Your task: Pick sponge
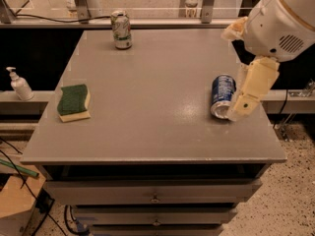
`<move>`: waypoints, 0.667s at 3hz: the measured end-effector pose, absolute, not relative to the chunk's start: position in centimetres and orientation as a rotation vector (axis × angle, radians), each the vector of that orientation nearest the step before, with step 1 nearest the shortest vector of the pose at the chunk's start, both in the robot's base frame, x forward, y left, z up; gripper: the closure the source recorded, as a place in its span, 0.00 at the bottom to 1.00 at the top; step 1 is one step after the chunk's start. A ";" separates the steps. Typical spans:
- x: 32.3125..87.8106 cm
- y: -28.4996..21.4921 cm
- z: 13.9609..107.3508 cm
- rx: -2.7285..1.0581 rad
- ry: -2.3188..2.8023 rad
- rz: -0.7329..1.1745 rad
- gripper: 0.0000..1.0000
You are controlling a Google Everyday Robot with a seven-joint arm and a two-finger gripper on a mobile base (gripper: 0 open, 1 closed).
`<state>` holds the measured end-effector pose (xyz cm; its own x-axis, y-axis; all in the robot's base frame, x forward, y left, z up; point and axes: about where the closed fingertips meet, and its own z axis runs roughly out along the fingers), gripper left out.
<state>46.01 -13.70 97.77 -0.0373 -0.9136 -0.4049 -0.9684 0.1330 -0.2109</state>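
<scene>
The sponge (74, 101), dark green on top with a pale yellow base, lies flat near the left edge of the grey table (152, 92). My gripper (237, 112) hangs from the white and cream arm at the right side of the table. Its tip is just beside the open end of a blue can and far to the right of the sponge. Nothing shows in the gripper.
A blue drink can (222, 95) lies on its side at the right of the table. A green and white can (121, 29) stands upright at the back. A soap dispenser (19, 85) stands on a ledge left of the table. Drawers sit below the tabletop.
</scene>
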 end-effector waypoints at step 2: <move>47.2 -5.5 98.0 -1.938 1.727 0.237 0.00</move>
<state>47.16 -5.47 98.02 0.1680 -0.8699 -0.4637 -0.9627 -0.0436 -0.2671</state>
